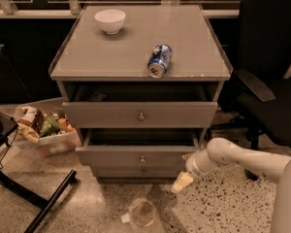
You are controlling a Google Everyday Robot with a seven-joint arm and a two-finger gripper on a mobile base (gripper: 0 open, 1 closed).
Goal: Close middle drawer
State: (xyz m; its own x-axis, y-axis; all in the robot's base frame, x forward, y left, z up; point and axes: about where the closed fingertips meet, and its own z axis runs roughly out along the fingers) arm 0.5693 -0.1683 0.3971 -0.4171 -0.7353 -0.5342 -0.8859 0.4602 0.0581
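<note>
1. On the speckled floor [223, 208] at the front lies a round, clear object [142, 213]; what it is cannot be told. A black leg [43, 205] of some frame crosses the left corner.
2. The gripper [183, 182], on a white arm [247, 160] that comes in from the right, hangs low, just beside the cabinet's lower right corner. It is fully open; whether it touches the cabinet cannot be told.
3. The middle drawer [111, 156] stands pulled out, farther than the other two. Its front's right end is just above the gripper.
4. Beneath it, the bottom drawer [119, 171] is mostly hidden by the middle drawer's front.
5. The top drawer [102, 114] is also partly out, with something dark and unclear inside.
6. Left of the cabinet sits a clear bin [48, 142] of snack packets.
7. On the cabinet top [189, 33], a blue can [159, 60] lies on its side near the front edge, and a white bowl [110, 21] sits at the back left.
8. A black office chair [271, 72] stands to the right, cut off by the frame.
</note>
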